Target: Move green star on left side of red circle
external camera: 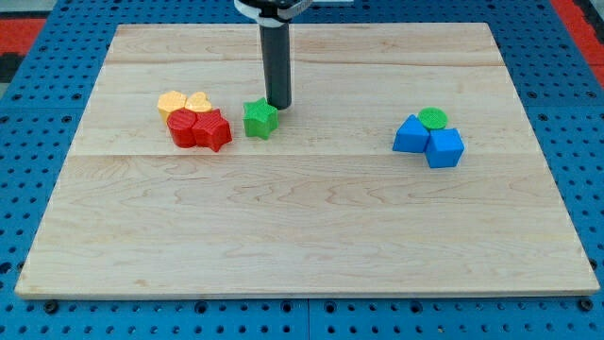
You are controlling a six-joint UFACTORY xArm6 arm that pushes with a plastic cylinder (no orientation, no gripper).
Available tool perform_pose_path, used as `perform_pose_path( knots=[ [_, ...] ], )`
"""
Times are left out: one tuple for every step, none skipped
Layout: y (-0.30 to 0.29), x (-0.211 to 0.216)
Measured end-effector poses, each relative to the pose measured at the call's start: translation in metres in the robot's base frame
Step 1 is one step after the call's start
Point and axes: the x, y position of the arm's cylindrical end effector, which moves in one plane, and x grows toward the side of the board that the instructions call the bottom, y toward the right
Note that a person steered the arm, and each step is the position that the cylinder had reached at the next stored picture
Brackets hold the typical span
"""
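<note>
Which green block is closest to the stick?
The green star. It sits right beside my tip, on the view's left. The green circle is far off right, by the blue blocks.

Green star [260,119], red [199,129] and yellow blocks [183,102], blue blocks [428,141], pale wood board [302,217]

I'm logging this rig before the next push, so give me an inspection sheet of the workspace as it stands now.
Surface: wooden board, flat, no spills seen.
Job's things: green star lies to the view's right of the red circle, not yet on its left.
Clutter: red star, two yellow blocks; at right, blue blocks with a green circle.
Gripper: none; my tip sits just upper-right of the green star, touching or nearly so.
Cables: nothing seen.
Surroundings: blue pegboard around the board.
</note>
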Motion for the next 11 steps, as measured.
perform_pose_path(
  knots=[
    [-0.009, -0.003],
    [-0.046, 0.001],
    [-0.08, 0.018],
    [-0.03, 0.029],
    [-0.021, 0.023],
    [0.008, 0.05],
    [0.057, 0.05],
    [0.092, 0.056],
    [0.092, 0.101],
    [0.05, 0.121],
    [-0.007, 0.123]
  ],
)
